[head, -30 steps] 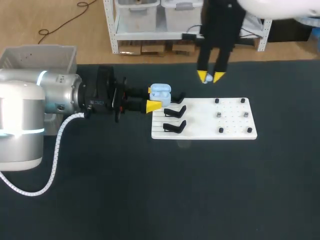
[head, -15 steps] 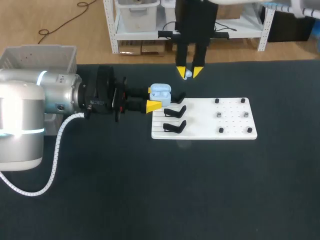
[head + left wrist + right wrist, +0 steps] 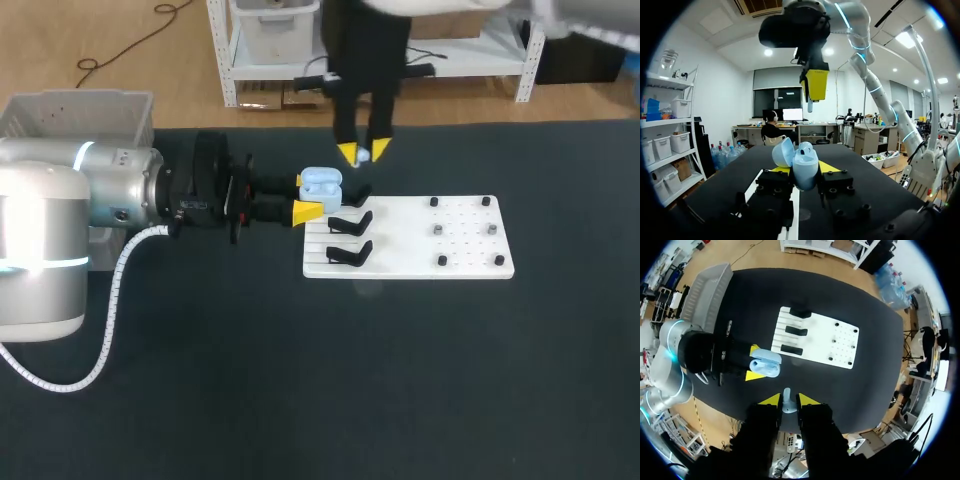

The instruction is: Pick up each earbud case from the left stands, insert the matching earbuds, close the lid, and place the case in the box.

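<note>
Head view: left gripper came in level from the left, its yellow-tipped fingers pinching the light blue earbud case from two sides, held off the table at the left end of the white board. The case lid was open. Right gripper hung tips-down from the far side, just beyond the case and apart from it, with a small pale earbud nipped between its two tips. Black stands sat on the board's left part and small dark pegs dotted its right part. Grey box stood at the far left corner of the table, behind the left arm. Left wrist view: case sat upright between that gripper's own fingers, lid tipped back. Right gripper was overhead, and the earbud stem poked out below its tips, with a clear gap down to the case. Right wrist view: earbud was clamped between the yellow tips of the right gripper. The case lay ahead of them, beside the board.
</note>
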Tool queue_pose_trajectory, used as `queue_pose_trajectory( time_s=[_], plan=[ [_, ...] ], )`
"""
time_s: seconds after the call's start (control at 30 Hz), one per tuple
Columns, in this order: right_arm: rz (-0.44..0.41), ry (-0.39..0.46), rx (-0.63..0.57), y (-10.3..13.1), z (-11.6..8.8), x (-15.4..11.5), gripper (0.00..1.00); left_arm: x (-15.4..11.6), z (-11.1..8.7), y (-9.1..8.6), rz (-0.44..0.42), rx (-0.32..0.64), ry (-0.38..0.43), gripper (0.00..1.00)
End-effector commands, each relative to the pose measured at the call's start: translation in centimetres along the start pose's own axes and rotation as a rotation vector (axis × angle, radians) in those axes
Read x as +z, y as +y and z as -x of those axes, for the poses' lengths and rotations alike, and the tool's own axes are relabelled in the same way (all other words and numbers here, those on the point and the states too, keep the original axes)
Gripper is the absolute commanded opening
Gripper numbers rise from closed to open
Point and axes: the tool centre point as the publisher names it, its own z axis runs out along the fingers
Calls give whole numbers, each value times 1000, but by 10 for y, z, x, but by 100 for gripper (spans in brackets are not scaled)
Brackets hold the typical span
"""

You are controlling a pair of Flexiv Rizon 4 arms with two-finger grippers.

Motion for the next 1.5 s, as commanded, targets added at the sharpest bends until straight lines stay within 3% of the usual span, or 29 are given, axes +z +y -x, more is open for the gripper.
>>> queue_pose_trajectory(
  time_s=[0.03, 0.33, 0.7, 1.5],
  plan=[
    [-63, 18, -11, 18, 10, -2, 0, 0, 0, -1, 4, 2, -1, 0],
    [-42, 1, -36, 25, 10, 10, 0, 0, 0, -1, 4, 2, -1, 0],
    [72, 8, -91, 28, 8, 15, 0, 0, 0, -1, 4, 2, -1, 0],
    [59, 3, -153, 42, 12, 24, 0, 0, 0, -1, 4, 2, -1, 0]
  ],
)
